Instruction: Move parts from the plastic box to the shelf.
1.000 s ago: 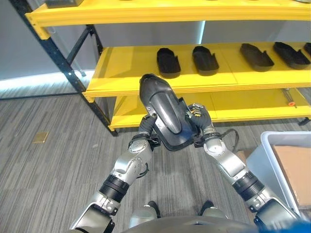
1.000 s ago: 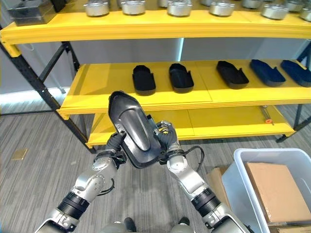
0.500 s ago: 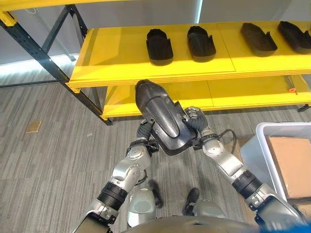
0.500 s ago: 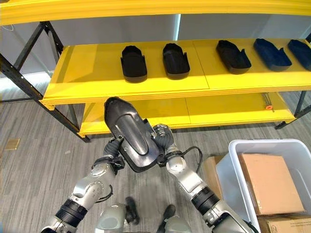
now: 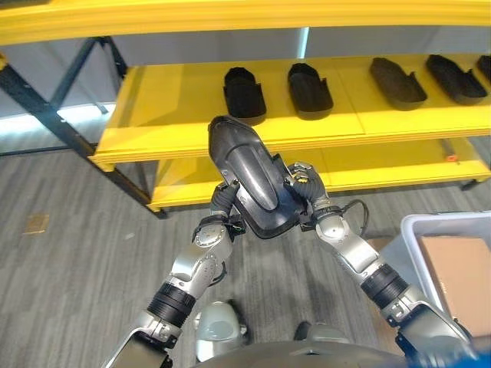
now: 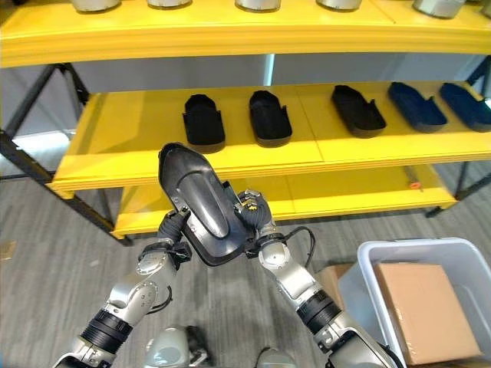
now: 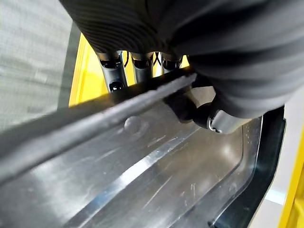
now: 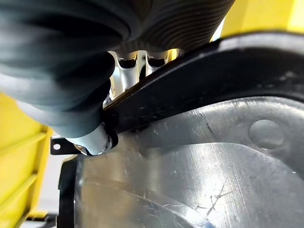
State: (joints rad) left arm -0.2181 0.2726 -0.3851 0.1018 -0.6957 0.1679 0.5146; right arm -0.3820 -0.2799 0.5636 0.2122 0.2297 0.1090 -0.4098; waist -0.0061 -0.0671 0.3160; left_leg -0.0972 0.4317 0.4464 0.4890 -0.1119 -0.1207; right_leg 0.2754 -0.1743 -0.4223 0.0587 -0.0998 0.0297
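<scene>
The yellow shelf (image 5: pixel 176 115) spans the upper half of the frame, its middle level carrying a row of dark moulded parts (image 5: pixel 244 93) from the centre out to the right edge, its top level in the right eye view bearing round metal pieces (image 6: pixel 257 4); a black diagonal brace (image 5: pixel 54 115) crosses the upper left; grey striped carpet (image 5: pixel 69 276) covers the lower left. At the lower right stands the pale plastic box (image 6: pixel 383 264), with a brown cardboard piece (image 6: pixel 426 310) lying in it. In the centre of the frame, in front of the shelf's middle edge, a large dark grey part (image 5: pixel 253 178) is held up between both hands, its narrow end pointing to the upper left, clear of the shelf boards. The left hand (image 5: pixel 225 201) clamps the part's lower left rim, fingers (image 7: pixel 116 71) curled over one side of the edge and the thumb pressed on the other; the right hand (image 5: pixel 303 184) pinches the right rim the same way, fingers (image 8: pixel 137 71) behind the rim and thumb on the inner face.
</scene>
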